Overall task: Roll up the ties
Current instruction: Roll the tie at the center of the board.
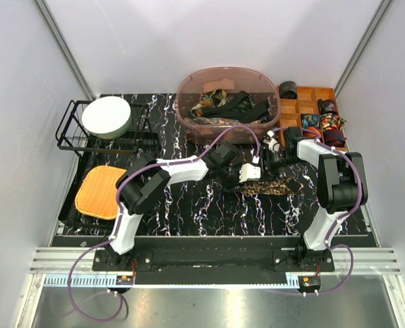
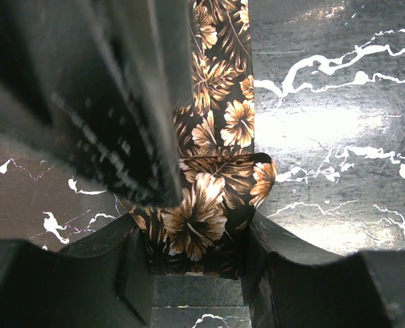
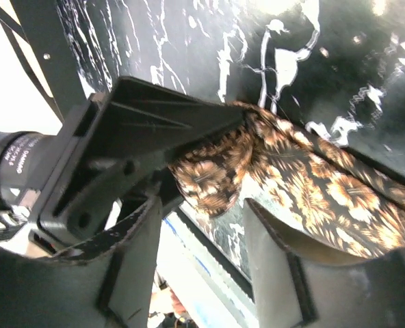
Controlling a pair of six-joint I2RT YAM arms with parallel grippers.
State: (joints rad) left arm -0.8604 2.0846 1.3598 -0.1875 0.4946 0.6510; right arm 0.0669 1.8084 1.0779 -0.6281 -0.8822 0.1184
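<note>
A dark brown tie with tan flowers (image 1: 276, 186) lies across the marble table, right of centre. In the left wrist view its folded end (image 2: 206, 219) sits between my left gripper's (image 2: 196, 239) two fingers, which press against both its sides. My left gripper (image 1: 242, 174) is shut on that end. A finger of the right gripper (image 2: 107, 102) hangs over it at the upper left. In the right wrist view the tie (image 3: 312, 184) runs off to the right. My right gripper (image 3: 202, 219) stands open just under the bunched end, with nothing between its fingers.
A clear pink tub (image 1: 189, 85) holding several loose ties stands at the back centre. An orange compartment tray (image 1: 295, 109) with rolled ties (image 1: 329, 126) is at the back right. On the left are a black wire rack (image 1: 69, 133) with a white bowl (image 1: 107, 116) and an orange pad (image 1: 101, 191).
</note>
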